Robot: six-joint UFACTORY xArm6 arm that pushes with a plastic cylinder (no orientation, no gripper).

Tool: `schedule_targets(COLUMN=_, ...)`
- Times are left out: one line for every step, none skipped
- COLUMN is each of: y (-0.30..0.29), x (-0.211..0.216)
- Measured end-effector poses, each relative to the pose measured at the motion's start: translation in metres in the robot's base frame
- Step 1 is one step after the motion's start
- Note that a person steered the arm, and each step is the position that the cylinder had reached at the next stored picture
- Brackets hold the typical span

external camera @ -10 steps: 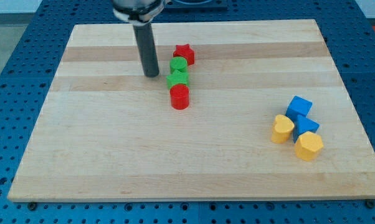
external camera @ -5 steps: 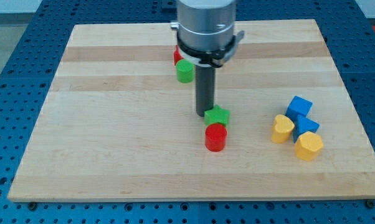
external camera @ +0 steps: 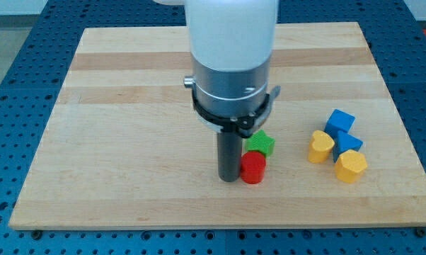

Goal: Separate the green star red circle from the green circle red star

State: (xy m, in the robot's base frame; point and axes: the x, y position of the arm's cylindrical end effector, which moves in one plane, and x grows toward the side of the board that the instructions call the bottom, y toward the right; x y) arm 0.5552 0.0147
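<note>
The red circle block (external camera: 253, 168) lies near the board's lower middle, with the green star block (external camera: 260, 144) touching it just above and to the right. My tip (external camera: 229, 178) stands on the board right against the red circle's left side. The green circle and the red star do not show; the arm's wide body covers the upper middle of the board where they last lay.
At the view's right is a cluster: a blue cube block, a blue triangle block and two yellow blocks (external camera: 320, 146) (external camera: 350, 166), close to the green star's right. The wooden board (external camera: 114, 156) ends near the view's bottom edge, below the tip.
The tip has moved down the view, from the left of the green star to the left of the red circle. Green star and red circle shifted slightly down and right. The arm now hides the green circle and red star.
</note>
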Motion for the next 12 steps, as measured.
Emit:
schedule_targets(y=0.040, x=0.000)
schedule_targets(y=0.058, x=0.000)
schedule_targets(y=0.020, x=0.002)
schedule_targets(y=-0.037, x=0.003)
schedule_targets(y=-0.039, x=-0.027)
schedule_targets(y=-0.019, x=-0.058)
schedule_targets(y=-0.008, x=-0.037)
schedule_targets(y=0.021, x=-0.013)
schedule_targets(y=0.022, x=-0.012)
schedule_targets(y=-0.012, x=-0.016)
schedule_targets(y=-0.025, x=-0.052)
schedule_targets(y=0.010, x=-0.066)
